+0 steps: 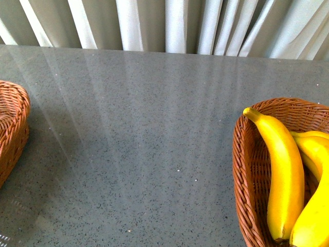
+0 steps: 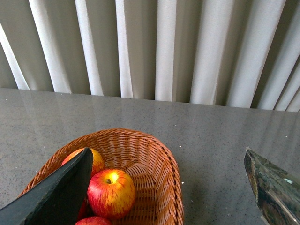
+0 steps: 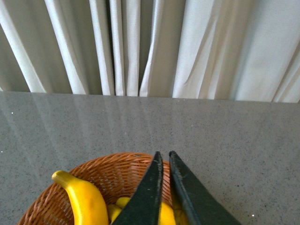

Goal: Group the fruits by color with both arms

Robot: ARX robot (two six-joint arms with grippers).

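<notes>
Wicker baskets at both ends of the grey table, fruit sorted by colour.

Left gripper has its dark fingers spread wide apart with nothing between them, hanging above the basket with the apples; one finger covers part of an apple, can't tell if it touches. Four apples show there, red with yellow streaks, one only just peeking in at the edge. Right gripper has its fingers nearly pressed together, only a thin slit left, holding nothing, tips over the other basket with the bananas inside. From the front, neither arm shows; the bananas lie lengthwise in the right basket, and the left basket barely pokes in at the table edge.
</notes>
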